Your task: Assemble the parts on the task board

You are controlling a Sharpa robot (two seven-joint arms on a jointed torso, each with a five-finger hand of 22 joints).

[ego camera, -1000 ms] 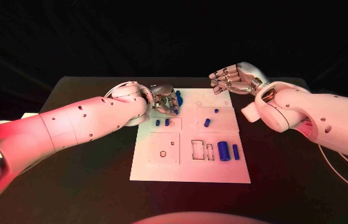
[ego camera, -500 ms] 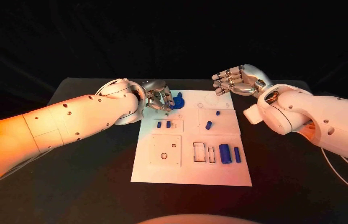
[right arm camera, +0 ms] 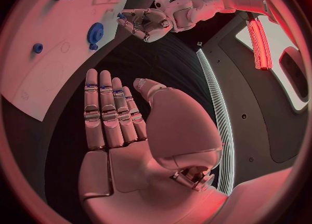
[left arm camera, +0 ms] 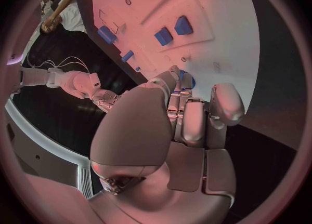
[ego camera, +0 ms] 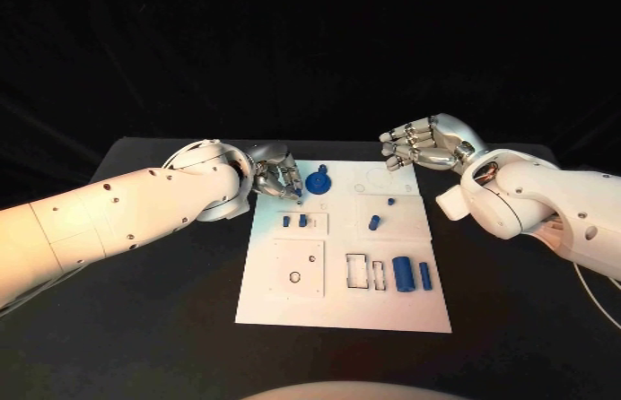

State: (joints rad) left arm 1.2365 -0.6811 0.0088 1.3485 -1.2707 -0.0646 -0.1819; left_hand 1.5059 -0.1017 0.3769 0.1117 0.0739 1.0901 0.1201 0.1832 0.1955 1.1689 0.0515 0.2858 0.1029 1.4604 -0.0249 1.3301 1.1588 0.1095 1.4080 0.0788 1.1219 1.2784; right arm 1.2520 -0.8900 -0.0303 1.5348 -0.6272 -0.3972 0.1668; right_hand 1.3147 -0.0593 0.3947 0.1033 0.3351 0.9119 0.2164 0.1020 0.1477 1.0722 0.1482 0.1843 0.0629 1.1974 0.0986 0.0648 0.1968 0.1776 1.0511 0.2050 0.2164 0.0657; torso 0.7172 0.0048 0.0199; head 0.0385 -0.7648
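The left hand (ego camera: 278,181) hangs over the far left corner of the task board (ego camera: 343,315), fingers curled down and drawn together, fingertips just beside the blue gear (ego camera: 319,185). Something blue shows between its fingers in the left wrist view, but I cannot tell whether it is pinched there or is just the gear lying beyond them. To do this step well, I would say the hand should come straight down and settle the piece square before letting go, since a tilt would likely jam it.

Just in front of that hand stand 2 short blue pegs (ego camera: 293,221) in a small outlined field. Further right sit 2 more small blue parts (ego camera: 374,221), and toward the near right corner lie 2 blue cylinders (ego camera: 410,273) beside empty rectangular slots.

The right hand (ego camera: 424,146) is held up past the board's far right corner, fingers straight and close together, holding nothing and well clear of the parts.
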